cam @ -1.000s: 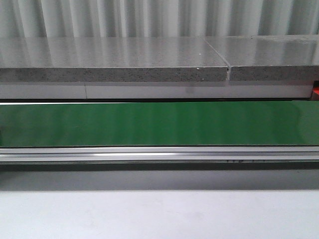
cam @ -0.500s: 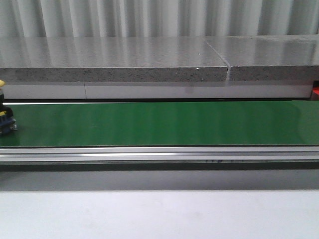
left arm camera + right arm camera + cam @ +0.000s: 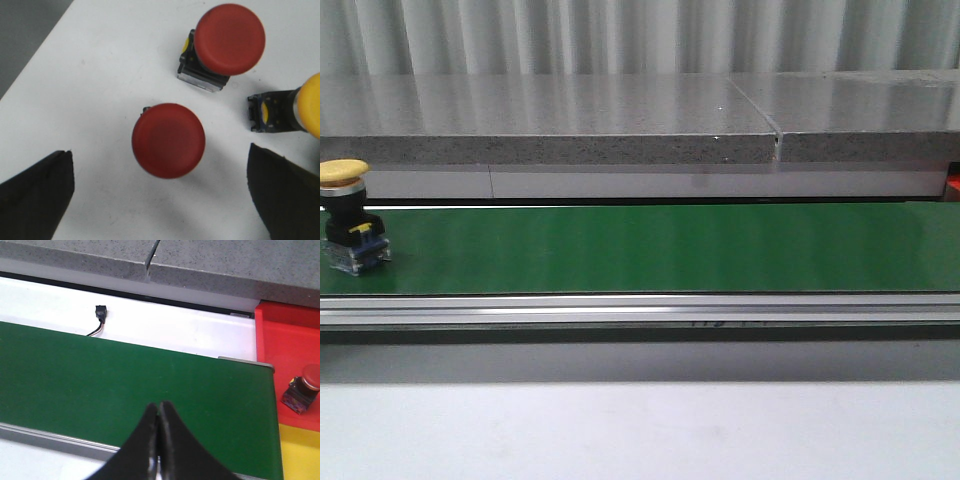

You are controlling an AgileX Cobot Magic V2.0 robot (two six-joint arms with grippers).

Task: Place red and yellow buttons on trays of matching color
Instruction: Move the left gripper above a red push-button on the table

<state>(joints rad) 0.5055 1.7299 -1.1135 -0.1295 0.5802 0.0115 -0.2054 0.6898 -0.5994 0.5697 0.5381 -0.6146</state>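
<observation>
A yellow button (image 3: 350, 215) with a black base rides at the far left end of the green belt (image 3: 650, 248) in the front view. In the left wrist view my left gripper (image 3: 160, 195) is open above a white surface (image 3: 100, 90), over a red button (image 3: 168, 140). A second red button (image 3: 229, 41) and a yellow button (image 3: 307, 107) on its side lie beyond it. In the right wrist view my right gripper (image 3: 158, 415) is shut and empty over the belt (image 3: 125, 385). A red button (image 3: 302, 392) stands on the red tray (image 3: 285, 350), with the yellow tray (image 3: 300, 452) beside it.
A grey stone ledge (image 3: 550, 120) runs behind the belt. A metal rail (image 3: 640, 310) edges the belt's front, with a white table (image 3: 640, 430) before it. A small black connector with a wire (image 3: 100, 315) lies on the white strip behind the belt.
A yellow button has come into the front view at the left edge and moved rightward along the belt. The marking on the front rail has shifted left.
</observation>
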